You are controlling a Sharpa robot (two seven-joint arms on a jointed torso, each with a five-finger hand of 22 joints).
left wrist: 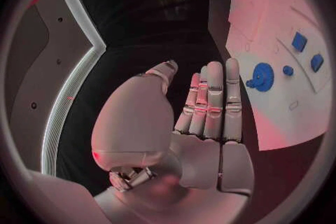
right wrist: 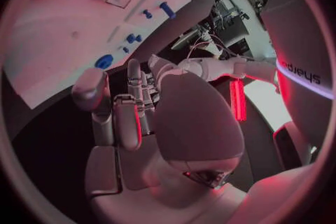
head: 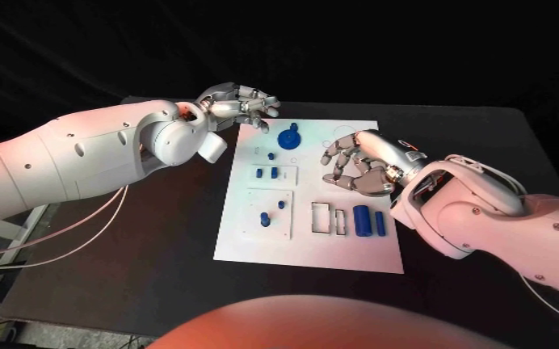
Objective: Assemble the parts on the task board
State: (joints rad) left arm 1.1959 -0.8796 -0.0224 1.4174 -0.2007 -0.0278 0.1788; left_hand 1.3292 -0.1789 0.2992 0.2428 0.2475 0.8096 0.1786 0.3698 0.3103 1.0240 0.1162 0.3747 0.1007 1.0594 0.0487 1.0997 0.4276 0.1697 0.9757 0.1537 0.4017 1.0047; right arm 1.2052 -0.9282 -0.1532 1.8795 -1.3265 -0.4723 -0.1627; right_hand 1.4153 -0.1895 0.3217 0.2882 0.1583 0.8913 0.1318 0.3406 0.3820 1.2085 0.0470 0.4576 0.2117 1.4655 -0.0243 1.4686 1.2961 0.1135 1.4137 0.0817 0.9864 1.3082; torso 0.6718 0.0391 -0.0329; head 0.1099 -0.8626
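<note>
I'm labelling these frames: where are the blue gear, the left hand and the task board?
blue gear [head: 289, 136]: head view, its round face.
left hand [head: 239, 104]: head view, middle of the hand.
task board [head: 350, 256]: head view, bare near edge.

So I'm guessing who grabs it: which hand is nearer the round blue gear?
Left. The left hand hovers just beside the gear at the board's far corner; the right hand sits farther off over the board's right side.

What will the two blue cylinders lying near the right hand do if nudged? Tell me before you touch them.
The blue cylinders lie on their sides on the task board, so they would probably roll if pushed across their length. They look small and rigid, likely light. Their smooth round sides may slip in the fingers. The right hand hovers beside them, holding nothing.
</note>
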